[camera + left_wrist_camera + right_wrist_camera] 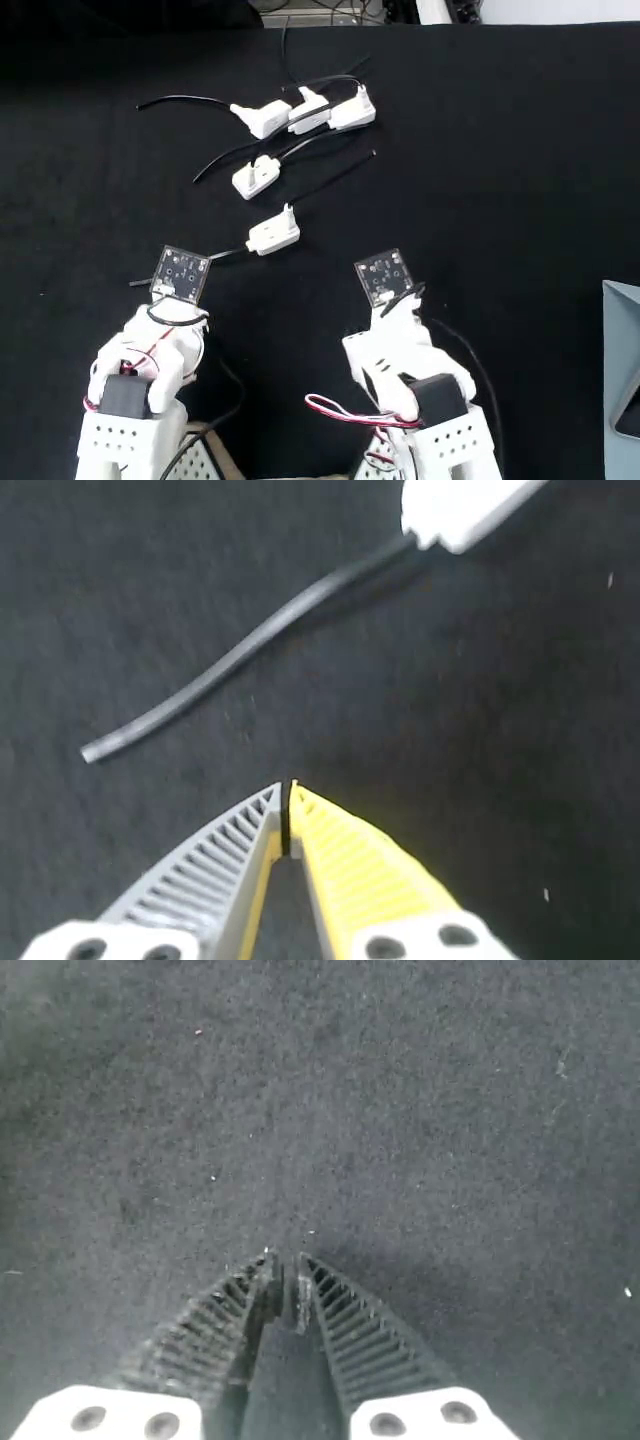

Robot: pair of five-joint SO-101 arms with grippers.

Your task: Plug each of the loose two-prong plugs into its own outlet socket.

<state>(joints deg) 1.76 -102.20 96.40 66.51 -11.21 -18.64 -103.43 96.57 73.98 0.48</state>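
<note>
On the black cloth (500,150), the left arm (150,370) and the right arm (410,370) stand on the near side of the nearest plug (273,233). Far to its right is a grey tray (620,340); what it holds I cannot tell. Beyond this plug lie four more white plugs (310,108). The wrist views show what the high view hides: the left gripper (288,798) is closed on nothing just beside this plug's cord (250,645), and the right gripper (285,1278) is likewise closed, over bare cloth.

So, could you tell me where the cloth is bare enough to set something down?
The black cloth is bare on the right, between the white plugs and the grey object at the edge, and on the far left. The plugs and their cables crowd the upper middle.
</note>
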